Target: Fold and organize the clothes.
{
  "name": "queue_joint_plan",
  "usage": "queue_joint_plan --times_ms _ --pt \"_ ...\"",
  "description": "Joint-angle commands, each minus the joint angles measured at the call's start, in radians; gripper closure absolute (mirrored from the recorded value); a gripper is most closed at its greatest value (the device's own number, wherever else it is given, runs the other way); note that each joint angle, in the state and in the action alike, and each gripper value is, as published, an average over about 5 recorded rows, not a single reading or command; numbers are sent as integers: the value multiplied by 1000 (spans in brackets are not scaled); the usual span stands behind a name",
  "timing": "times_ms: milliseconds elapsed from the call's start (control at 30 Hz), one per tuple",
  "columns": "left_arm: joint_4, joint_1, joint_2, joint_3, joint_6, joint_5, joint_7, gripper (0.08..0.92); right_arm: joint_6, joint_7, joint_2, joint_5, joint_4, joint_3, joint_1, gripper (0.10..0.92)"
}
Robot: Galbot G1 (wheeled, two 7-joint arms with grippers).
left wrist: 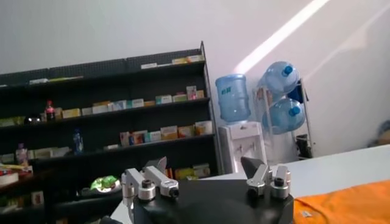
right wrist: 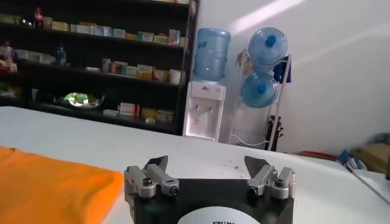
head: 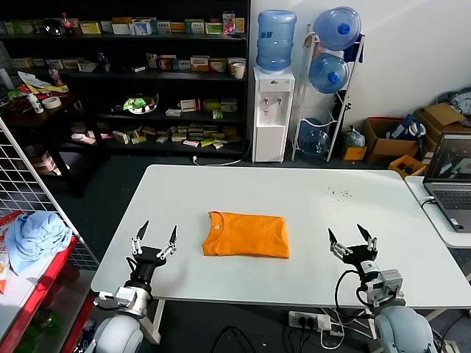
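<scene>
Folded orange T-shirt (head: 246,234) lying flat at the centre of the white worktop (head: 353,220).
Left hand (head: 154,239) and right hand (head: 352,239) rest at the near edge, either side of the shirt, both spread wide, holding nothing.

Black shelving (head: 125,81) lines the rear wall; a white water dispenser (head: 273,110) stands beside it on dark floor.
</scene>
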Motion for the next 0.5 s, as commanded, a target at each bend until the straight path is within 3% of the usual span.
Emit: queue_joint_plan --times_ms 33,500 --pt "-37 54 -33 -61 47 73 48 177 -39 -36 67 -56 30 57 -1 203" --pt "-69 79 -55 -109 88 96 57 177 -42 -38 77 -74 46 62 -18 203"
